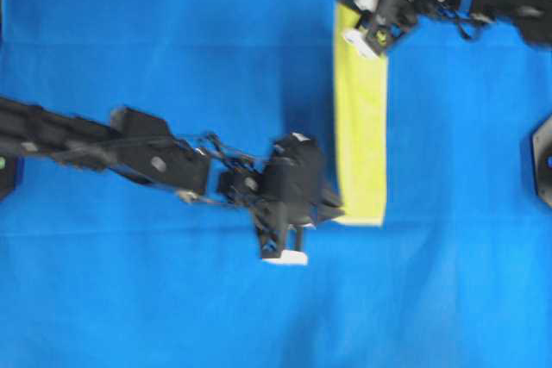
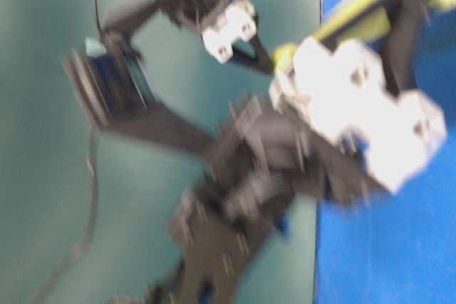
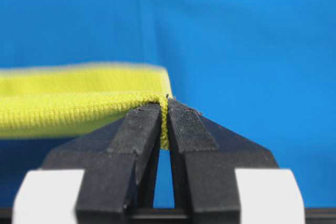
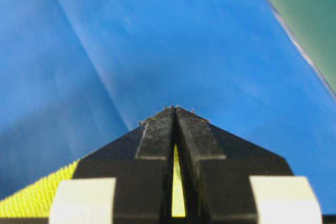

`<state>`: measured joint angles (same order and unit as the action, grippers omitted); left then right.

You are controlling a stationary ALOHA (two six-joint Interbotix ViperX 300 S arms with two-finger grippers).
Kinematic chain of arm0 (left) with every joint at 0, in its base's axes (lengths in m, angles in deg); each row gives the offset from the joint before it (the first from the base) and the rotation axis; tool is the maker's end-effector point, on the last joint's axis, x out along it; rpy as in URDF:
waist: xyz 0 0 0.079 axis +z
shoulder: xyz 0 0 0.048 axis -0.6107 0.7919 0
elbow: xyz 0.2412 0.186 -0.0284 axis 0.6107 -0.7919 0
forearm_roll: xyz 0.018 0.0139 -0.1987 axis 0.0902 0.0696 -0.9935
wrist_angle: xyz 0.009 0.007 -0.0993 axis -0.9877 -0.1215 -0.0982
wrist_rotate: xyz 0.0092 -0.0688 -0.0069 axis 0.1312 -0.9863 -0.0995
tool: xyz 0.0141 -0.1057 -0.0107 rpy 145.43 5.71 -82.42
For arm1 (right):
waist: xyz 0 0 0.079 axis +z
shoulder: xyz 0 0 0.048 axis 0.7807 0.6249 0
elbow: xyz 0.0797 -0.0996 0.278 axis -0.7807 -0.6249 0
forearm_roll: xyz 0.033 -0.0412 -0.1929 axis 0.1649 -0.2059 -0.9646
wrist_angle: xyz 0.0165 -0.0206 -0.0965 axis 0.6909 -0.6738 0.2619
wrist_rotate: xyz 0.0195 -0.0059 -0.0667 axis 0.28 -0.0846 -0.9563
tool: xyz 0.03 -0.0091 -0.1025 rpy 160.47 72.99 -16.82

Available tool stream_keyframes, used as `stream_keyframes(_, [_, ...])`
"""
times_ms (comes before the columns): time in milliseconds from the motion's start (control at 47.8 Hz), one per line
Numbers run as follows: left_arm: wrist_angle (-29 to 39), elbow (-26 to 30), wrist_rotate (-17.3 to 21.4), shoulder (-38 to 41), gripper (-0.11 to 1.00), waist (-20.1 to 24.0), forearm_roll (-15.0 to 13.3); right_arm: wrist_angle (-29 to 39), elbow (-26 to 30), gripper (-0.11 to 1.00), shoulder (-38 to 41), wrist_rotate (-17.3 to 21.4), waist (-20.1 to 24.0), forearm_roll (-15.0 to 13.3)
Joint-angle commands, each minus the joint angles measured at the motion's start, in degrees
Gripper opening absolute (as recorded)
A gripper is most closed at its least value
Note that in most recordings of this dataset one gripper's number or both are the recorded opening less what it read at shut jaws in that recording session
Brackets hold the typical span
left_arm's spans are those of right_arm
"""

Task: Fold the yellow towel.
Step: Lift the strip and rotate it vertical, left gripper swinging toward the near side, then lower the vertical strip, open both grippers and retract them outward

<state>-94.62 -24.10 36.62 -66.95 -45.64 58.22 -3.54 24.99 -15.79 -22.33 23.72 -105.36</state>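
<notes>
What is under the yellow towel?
The blue cloth spreads beneath the yellow towel. Both grippers, left and right, pinch its ends. Anything hidden under the towel can't be seen.

The yellow towel [image 1: 360, 118] is plain yellow-green, with a paler hem line. It is held above a plain bright blue cloth [image 1: 172, 40]. Both grippers are black with white blocks, and the wall [image 2: 43, 105] is teal-green.

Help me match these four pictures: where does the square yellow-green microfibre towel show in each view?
Overhead: yellow-green microfibre towel, a narrow upright strip right of centre.
Table-level: blurred band at top right.
Left wrist: left of centre, corner pinched in the left gripper.
Right wrist: bottom left, pinched in the right gripper.
Shared landmark: the blue cloth table cover.
</notes>
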Motion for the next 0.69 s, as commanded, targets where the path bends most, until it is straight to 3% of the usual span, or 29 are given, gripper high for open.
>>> stream_keyframes(0, [-1.1,-3.3,-1.8,-4.1,0.02,-1.6,0.0,-0.6,4.0,0.00,1.4,-0.3,0.5,-0.2])
stream_keyframes(188, [-2.2,-7.0,-3.2,-5.4,0.02,-2.4,0.0,-0.8,6.8,0.00,3.9,-0.2,1.7,-0.9])
stream_keyframes(669, [-0.1,-7.6,-2.7,-5.6,0.03,-1.7,0.0,-0.6,5.8,0.00,4.2,-0.1,2.1,-0.9])
